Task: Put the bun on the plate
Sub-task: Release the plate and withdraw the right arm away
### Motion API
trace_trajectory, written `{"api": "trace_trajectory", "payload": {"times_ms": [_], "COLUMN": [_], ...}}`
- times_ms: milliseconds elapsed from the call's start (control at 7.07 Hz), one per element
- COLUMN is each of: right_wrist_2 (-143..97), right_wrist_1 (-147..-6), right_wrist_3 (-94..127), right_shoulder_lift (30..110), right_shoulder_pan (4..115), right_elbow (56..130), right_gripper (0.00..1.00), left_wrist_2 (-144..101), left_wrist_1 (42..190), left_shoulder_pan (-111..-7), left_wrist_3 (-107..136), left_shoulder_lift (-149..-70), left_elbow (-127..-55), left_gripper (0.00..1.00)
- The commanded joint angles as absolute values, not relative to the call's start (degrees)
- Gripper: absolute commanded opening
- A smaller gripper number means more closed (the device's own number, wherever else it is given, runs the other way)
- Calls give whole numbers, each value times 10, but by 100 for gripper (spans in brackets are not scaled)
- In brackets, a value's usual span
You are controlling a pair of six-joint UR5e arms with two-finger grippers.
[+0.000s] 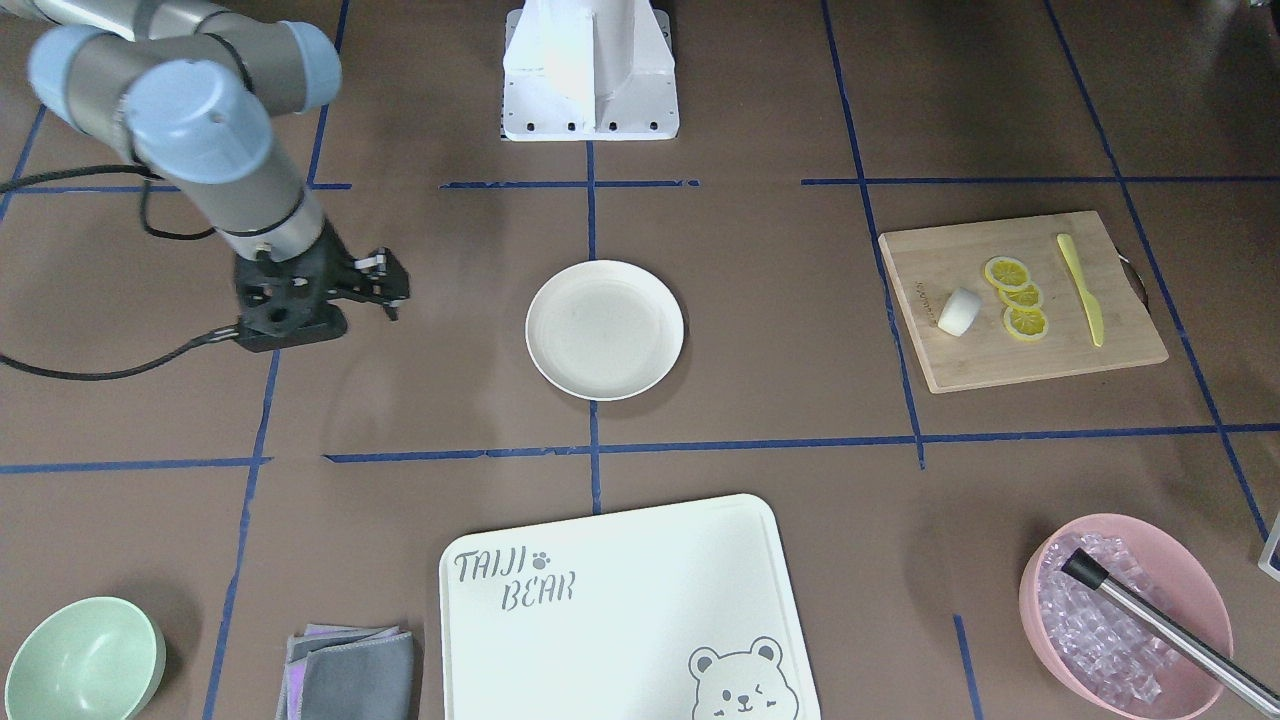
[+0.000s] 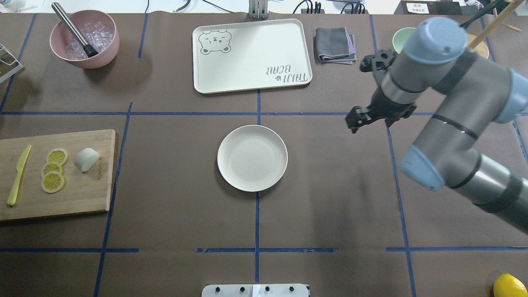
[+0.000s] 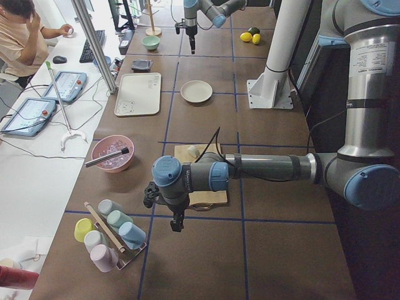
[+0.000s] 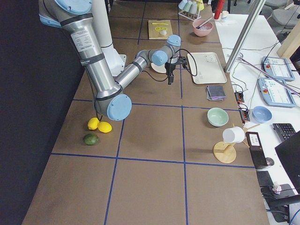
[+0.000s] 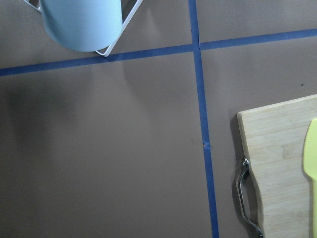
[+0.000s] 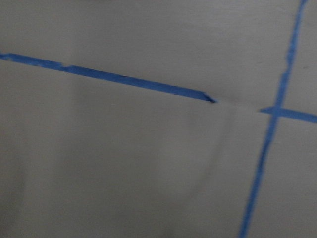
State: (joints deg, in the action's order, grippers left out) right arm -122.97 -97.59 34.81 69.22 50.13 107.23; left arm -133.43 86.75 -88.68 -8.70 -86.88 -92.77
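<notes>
Bun [image 2: 86,159] lies on the wooden board [image 2: 82,194] at the robot's left, just beside the lemon slices [image 2: 53,171] and well apart from the plate [image 2: 252,158]. Past the plate, the right gripper [image 2: 354,125] hovers with its fingers wide open, holding nothing. The left gripper [image 3: 177,225] hangs near the board (finger state: cannot tell). Best approach is to descend from above, straddle the bun's short sides and squeeze gently, clear of the slices.
</notes>
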Motion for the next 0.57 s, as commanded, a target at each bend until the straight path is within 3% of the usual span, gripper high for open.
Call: {"api": "trace_trajectory", "payload": {"times_ms": [0,424], "right_wrist_2": [-1301,-1303], "right_wrist_1": [-1000,-996], "right_wrist_3": [86,-183], "right_shoulder_lift": [818,936], "right_shoulder_pan": [658,831], "right_elbow": [1093,1049], "right_gripper": [100,100], "left_wrist_2": [-1332,-1326], "left_wrist_1": [867,868], "left_shoulder_pan": [-887,-886], "left_wrist_3": [-87,-83], "left_shoulder_lift": [-871,-875], "left_elbow": [-929,-931], "left_gripper": [100,100]}}
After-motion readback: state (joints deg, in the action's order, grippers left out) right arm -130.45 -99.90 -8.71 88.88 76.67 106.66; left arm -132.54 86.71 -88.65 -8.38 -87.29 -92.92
